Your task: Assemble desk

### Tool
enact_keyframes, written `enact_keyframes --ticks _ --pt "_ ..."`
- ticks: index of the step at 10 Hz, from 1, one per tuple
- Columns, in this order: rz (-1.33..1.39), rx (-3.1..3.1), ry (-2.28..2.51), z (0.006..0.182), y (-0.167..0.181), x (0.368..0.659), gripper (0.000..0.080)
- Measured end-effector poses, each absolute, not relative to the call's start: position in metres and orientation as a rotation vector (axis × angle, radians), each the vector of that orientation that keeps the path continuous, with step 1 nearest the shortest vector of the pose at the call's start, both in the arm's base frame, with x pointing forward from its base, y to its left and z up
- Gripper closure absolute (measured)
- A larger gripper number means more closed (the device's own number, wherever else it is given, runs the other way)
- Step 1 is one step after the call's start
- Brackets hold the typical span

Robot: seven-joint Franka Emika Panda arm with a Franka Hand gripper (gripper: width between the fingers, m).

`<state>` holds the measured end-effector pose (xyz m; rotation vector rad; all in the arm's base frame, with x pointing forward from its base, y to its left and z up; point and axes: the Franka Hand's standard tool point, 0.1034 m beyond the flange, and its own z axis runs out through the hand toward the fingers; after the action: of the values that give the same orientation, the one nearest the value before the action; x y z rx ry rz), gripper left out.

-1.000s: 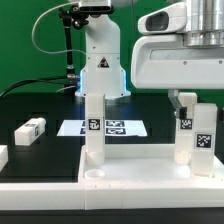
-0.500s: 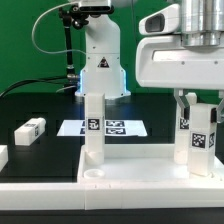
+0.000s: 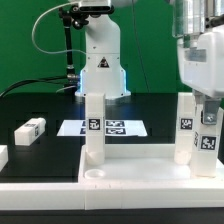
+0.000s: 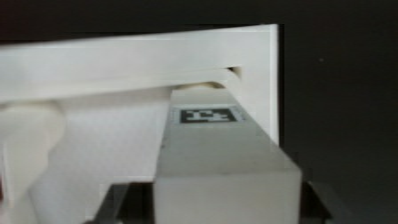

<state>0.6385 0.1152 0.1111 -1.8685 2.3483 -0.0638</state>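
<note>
The white desk tabletop (image 3: 135,165) lies flat at the front of the exterior view. One square leg (image 3: 95,125) stands upright in its left corner. A second tagged leg (image 3: 187,140) stands upright at its right side. My gripper (image 3: 201,116) comes down over this leg from above, with one finger (image 3: 211,114) against its side. In the wrist view the gripper (image 4: 228,205) has a dark finger close against each side of the leg (image 4: 222,150). I see no gap between them. The tabletop (image 4: 107,70) is below.
A loose white leg (image 3: 30,129) lies on the black table at the exterior view's left, and another white part (image 3: 3,157) shows at the left edge. The marker board (image 3: 125,127) lies behind the tabletop. The robot base (image 3: 100,60) stands at the back.
My gripper has closed on the right leg and turned about a quarter turn about its vertical axis. The leg's tags have turned with it.
</note>
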Motion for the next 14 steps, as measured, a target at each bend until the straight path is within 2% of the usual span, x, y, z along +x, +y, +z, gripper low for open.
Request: enact_keyframes --ticks 2,3,4,5,6,7,11,13,14 --pt "-0.066 -1.739 2.436 0.111 0.117 0.638 0.0509" --pt "-0.068 -1.759 2.422 0.111 0.117 0.638 0.0467" --pt "-0.087 -1.911 2.313 0.111 0.116 0.638 0.0467" --pt "-0.108 -2.151 2.114 0.111 0.117 0.638 0.0252" --pt "-0.129 -2.325 1.934 0.112 0.119 0.64 0.0181" --pt "-0.151 -2.49 1.72 0.112 0.122 0.64 0.0158" --pt "-0.174 -2.705 1.386 0.111 0.124 0.639 0.015" --pt "-0.204 -2.966 0.829 0.114 0.111 0.643 0.015" --pt "-0.207 -2.998 0.727 0.113 0.109 0.643 0.015"
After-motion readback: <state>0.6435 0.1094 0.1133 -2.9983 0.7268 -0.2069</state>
